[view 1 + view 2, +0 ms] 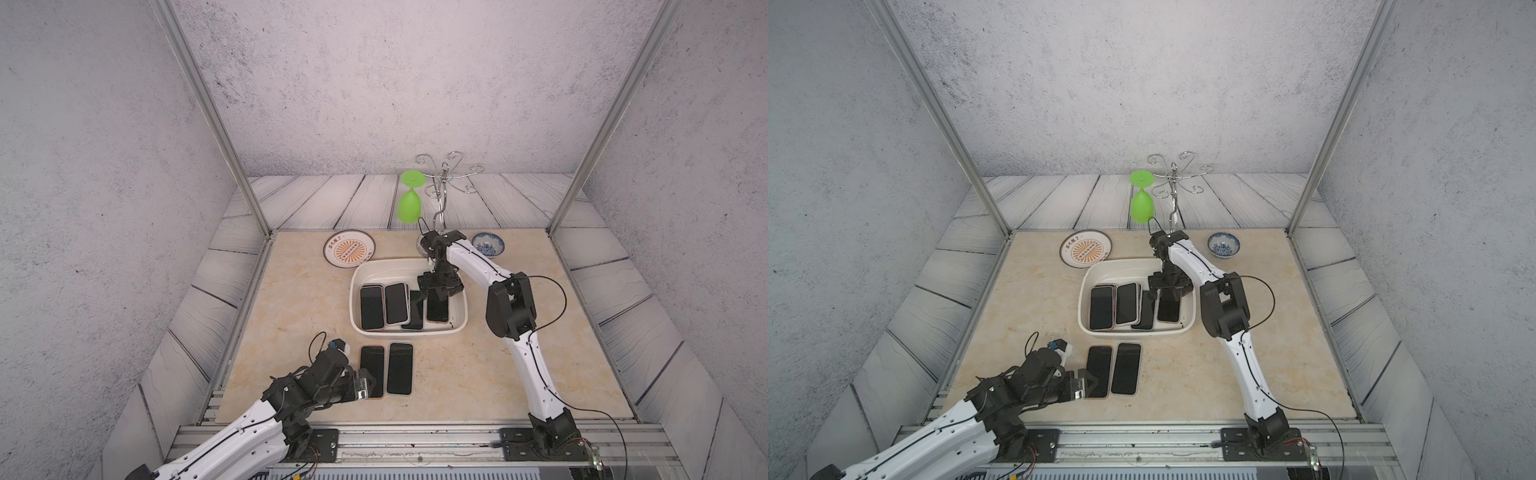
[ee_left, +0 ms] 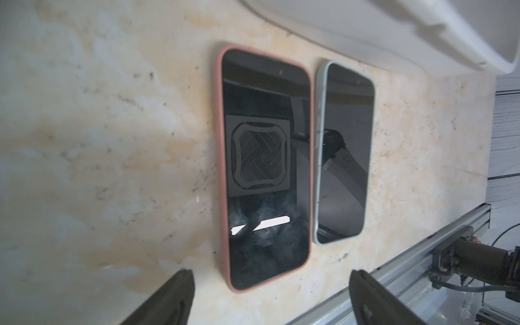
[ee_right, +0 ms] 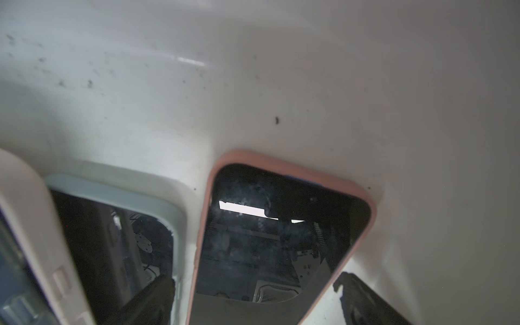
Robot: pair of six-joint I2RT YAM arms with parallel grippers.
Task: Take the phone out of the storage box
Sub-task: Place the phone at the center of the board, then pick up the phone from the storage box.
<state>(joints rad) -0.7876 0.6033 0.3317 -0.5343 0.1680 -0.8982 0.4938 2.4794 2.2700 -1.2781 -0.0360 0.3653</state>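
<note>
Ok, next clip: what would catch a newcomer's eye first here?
Likely the white tub midway across the table, holding a row of dark-screened phones, with the right arm reaching into its right end, jaws open. Then two more phones side by side in front of the tub, by the left arm. At the back, a bright green glass hangs upside down on a metal rack.

Inside the box (image 1: 354, 299) my right pincer (image 1: 433, 299) has a thin strip of bare floor along each long side of the rightmost phone (image 3: 275, 239), with the pale phone (image 3: 112, 239) close on one side and the box wall on the other. Ahead of my left pincer (image 2: 271, 274) the pink-cased phone (image 2: 264, 168) and the grey-cased phone (image 2: 346, 152) lie almost edge to edge, while the table (image 1: 582, 357) right of the box lies open.
</note>
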